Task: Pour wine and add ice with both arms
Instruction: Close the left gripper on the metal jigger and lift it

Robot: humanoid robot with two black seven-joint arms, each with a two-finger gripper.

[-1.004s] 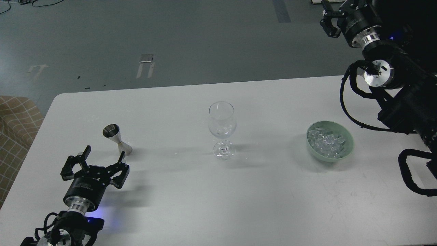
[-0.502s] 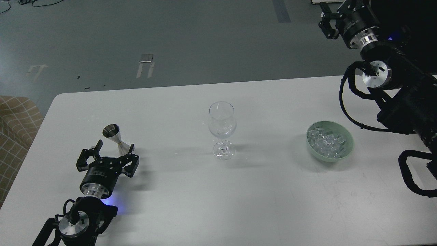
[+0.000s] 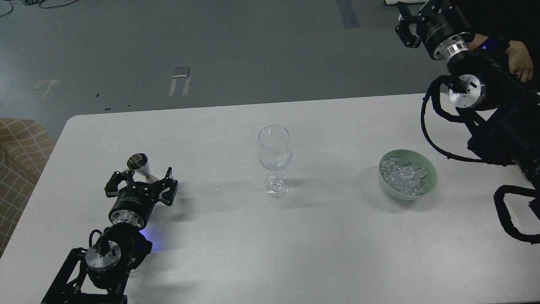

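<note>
While the left pincer (image 3: pixel 147 179) gaped empty around the small steel hourglass jigger (image 3: pixel 142 166), closing seemed next.

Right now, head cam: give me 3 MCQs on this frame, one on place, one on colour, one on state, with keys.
1. Where does the metal measuring cup stand?
A. right of the bowl
B. left of the wine glass, between the open fingers of the left gripper
C. inside the bowl

2. What colour is the bowl holding the ice?
A. red
B. black
C. pale green

3. How is the wine glass standing?
A. upright on the table
B. tipped on its side
C. held by the right gripper

Key:
1 B, the left gripper frames the cup.
2 C, the rim is pale green.
3 A, its foot rests on the table; the right gripper is far off, high up.
</note>
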